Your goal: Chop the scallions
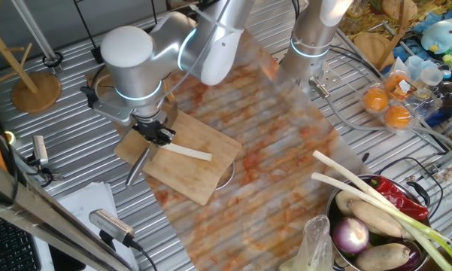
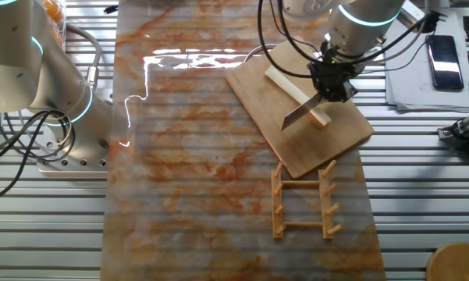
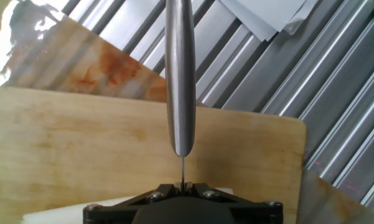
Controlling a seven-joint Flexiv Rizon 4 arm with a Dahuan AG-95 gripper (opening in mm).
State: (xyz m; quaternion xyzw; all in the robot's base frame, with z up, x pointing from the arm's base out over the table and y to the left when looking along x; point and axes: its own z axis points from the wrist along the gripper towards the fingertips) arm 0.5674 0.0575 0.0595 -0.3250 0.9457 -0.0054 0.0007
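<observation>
So far uncut: scallion apparently whole on board; hand clamped on knife at board's 12 o'clock end.

A scallion is lying on a cutting board (resting on a mat), with a knife being held across it.

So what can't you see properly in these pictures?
- Hand view: the scallion is almost all hidden under the pincer.
- One fixed view: whether the knife edge touches the scallion; the pincer covers that spot.
- One fixed view: the bowl of vegetables is cut off by the edge.
</observation>
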